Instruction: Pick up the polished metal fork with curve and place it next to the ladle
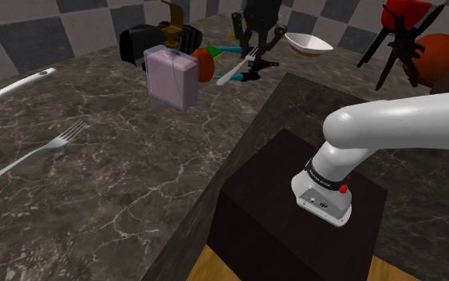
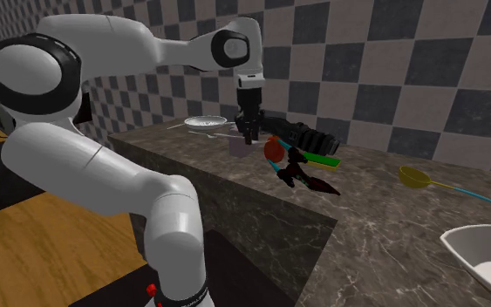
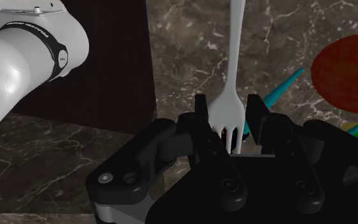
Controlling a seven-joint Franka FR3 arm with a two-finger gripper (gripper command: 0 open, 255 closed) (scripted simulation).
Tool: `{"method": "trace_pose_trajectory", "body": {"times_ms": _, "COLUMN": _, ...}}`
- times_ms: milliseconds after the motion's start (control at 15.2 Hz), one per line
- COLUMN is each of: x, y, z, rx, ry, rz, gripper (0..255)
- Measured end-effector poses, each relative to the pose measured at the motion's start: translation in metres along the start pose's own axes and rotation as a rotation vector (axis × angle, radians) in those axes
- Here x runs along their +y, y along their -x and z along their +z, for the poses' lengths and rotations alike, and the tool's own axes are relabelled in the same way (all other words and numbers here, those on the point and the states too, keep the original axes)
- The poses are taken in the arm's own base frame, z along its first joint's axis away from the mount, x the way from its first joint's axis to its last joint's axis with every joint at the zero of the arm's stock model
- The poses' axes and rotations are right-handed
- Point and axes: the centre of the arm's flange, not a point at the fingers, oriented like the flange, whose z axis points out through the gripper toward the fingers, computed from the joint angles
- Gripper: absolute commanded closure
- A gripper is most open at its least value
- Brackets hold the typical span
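Observation:
A pale metal fork (image 3: 234, 57) lies between my gripper's (image 3: 228, 105) two black fingers, its tines toward the hand and its handle running away over the dark marble counter. The fingers clasp the fork's head on both sides. In the shoulder view the gripper (image 1: 253, 49) hangs at the far middle of the counter with the fork (image 1: 237, 70) slanting below it. In the second exterior view the gripper (image 2: 250, 133) points down just above the counter. A yellow ladle-like scoop (image 2: 418, 177) with a teal handle lies farther along the counter.
A second fork (image 1: 51, 146) and a long white utensil (image 1: 15, 89) lie at the shoulder view's left. A pink translucent box (image 1: 172, 76), a red round thing (image 1: 205, 64), black utensils and a white bowl (image 1: 309, 44) crowd the back. The dark stand (image 1: 294, 215) is at the lower right.

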Motion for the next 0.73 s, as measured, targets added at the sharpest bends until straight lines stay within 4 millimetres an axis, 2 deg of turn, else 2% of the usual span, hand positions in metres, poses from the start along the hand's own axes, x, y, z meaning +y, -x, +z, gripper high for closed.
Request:
{"method": "trace_pose_trajectory", "body": {"times_ms": 462, "x": -0.011, "y": -0.087, "z": 0.004, "rx": 0.0, "ry": 0.0, "rz": -0.001, "gripper": 255}}
{"method": "trace_pose_trajectory", "body": {"times_ms": 726, "x": -0.014, "y": -0.143, "z": 0.01, "rx": 0.0, "ry": 0.0, "rz": -0.001, "gripper": 255}}
